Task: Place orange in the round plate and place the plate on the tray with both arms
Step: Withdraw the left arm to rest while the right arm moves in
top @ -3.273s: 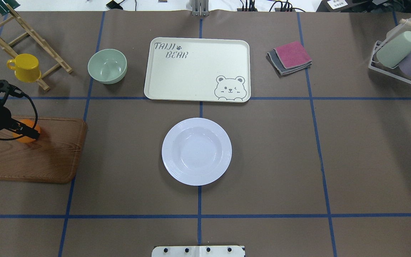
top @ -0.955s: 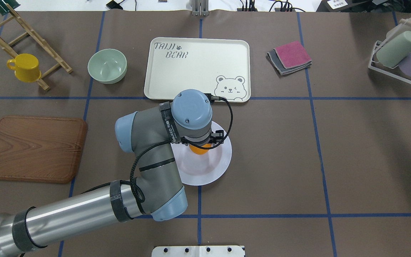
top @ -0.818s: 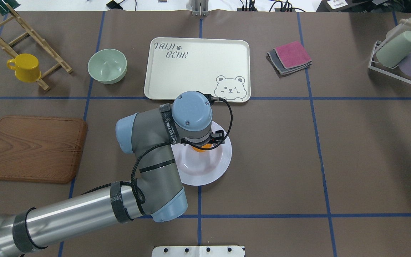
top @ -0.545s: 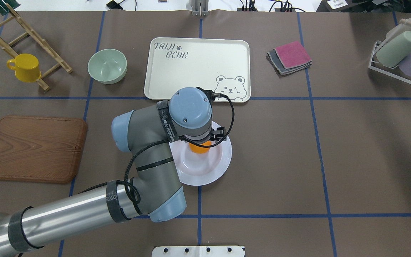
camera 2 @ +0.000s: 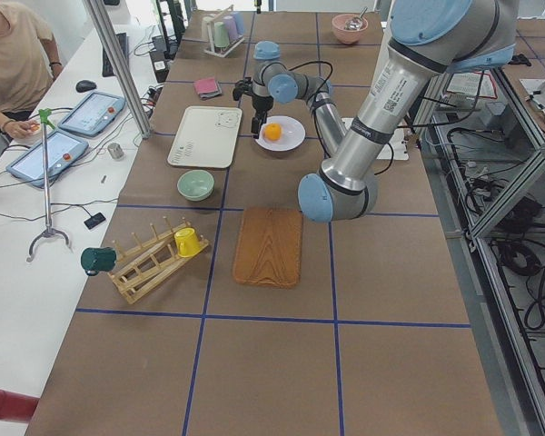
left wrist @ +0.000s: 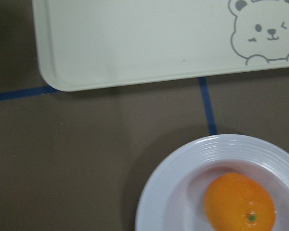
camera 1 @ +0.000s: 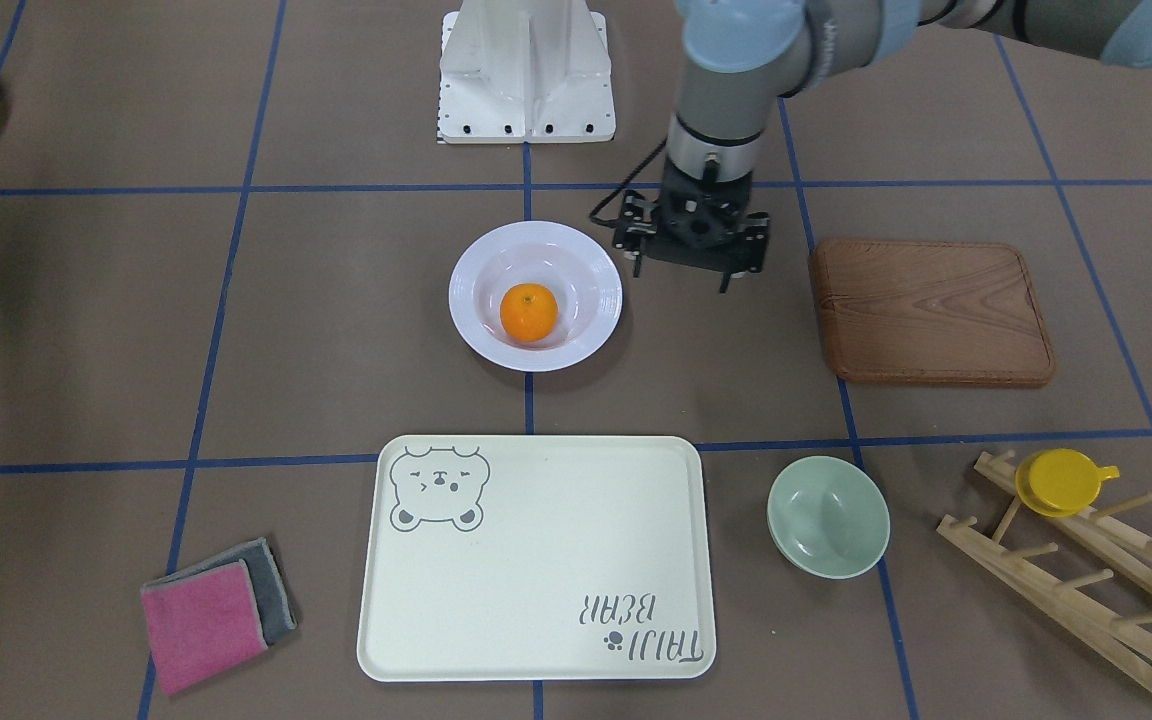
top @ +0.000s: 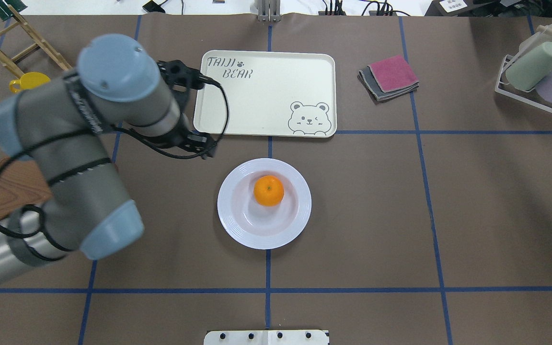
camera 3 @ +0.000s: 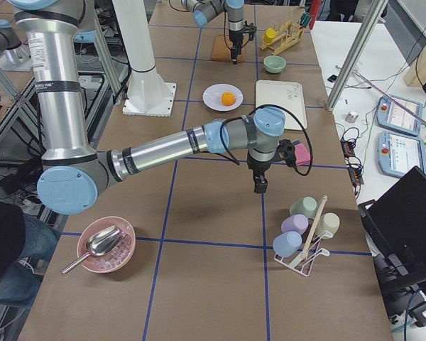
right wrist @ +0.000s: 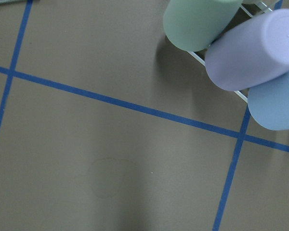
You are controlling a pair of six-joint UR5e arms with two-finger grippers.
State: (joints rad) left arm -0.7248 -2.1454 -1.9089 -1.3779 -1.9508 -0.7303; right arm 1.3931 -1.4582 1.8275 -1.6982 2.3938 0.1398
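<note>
Placement looks done: the orange (top: 268, 190) sits in the round plate (top: 230, 225), short of the tray (top: 266, 96); left gripper (camera 1: 693, 252), empty and spread, hovers near its left rim; right gripper (camera 3: 258, 186) (jaws unreadable) is well apart.

Bright even light, soft shadow beside round plate (left wrist: 173, 168), wrist views soft

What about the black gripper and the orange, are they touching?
Apart. The front-facing view shows the left gripper off beside the round plate, whose white rim separates it from the orange.
</note>
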